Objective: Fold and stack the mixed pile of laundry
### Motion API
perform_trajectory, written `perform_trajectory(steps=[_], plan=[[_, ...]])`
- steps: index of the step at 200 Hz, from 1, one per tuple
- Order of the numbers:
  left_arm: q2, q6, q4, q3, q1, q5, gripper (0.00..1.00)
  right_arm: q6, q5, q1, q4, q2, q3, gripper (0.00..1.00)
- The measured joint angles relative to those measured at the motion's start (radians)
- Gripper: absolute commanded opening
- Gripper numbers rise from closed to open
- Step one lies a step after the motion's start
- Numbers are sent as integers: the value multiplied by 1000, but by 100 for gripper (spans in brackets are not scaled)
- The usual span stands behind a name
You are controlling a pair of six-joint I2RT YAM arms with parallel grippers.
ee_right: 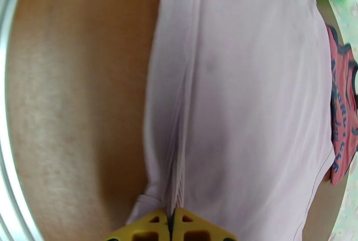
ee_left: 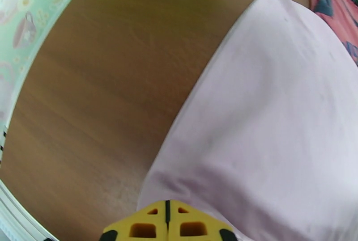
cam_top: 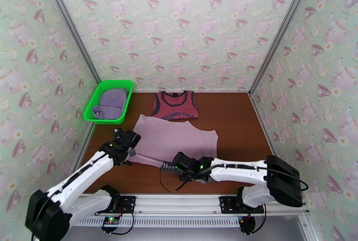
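Pinching the pink shirt (cam_top: 179, 141) mid-frame: your L gripper (ee_left: 168, 225) is closed on its corner, R gripper (ee_right: 172, 225) closed on bunched hem. Tank (cam_top: 174, 105) lies just above; purple shirts (cam_top: 112, 101) upper left in basket (cam_top: 115, 82).

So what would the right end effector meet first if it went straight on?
The pale pink shirt: the right end effector is shut on its edge, and more fabric seems to lie ahead.
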Motion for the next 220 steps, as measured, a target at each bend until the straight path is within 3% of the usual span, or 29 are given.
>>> perform_trajectory(steps=[46, 66, 71, 88, 104, 133, 171, 198, 220], plan=[[210, 45, 98, 75, 53, -43, 0, -41, -47, -77, 7, 75, 26, 0], [291, 70, 132, 90, 64, -49, 21, -52, -53, -98, 14, 108, 47, 0], [311, 80, 140, 93, 67, -51, 32, -53, -53, -103, 18, 114, 50, 0], [366, 98, 160, 108, 75, -60, 68, -54, -49, -117, 27, 128, 58, 20], [407, 116, 178, 121, 81, -72, 78, -42, -30, -130, 45, 140, 60, 38], [442, 134, 194, 142, 87, -86, 78, -10, 16, -148, 72, 146, 60, 52], [409, 196, 185, 181, 105, -80, 70, 100, 63, -209, 86, 47, 59, 75], [414, 307, 163, 356, 155, 56, 65, 182, 44, -370, 126, -115, 69, 77], [506, 399, 167, 563, 183, 190, 58, 196, -33, -507, 128, -142, 142, 77]])
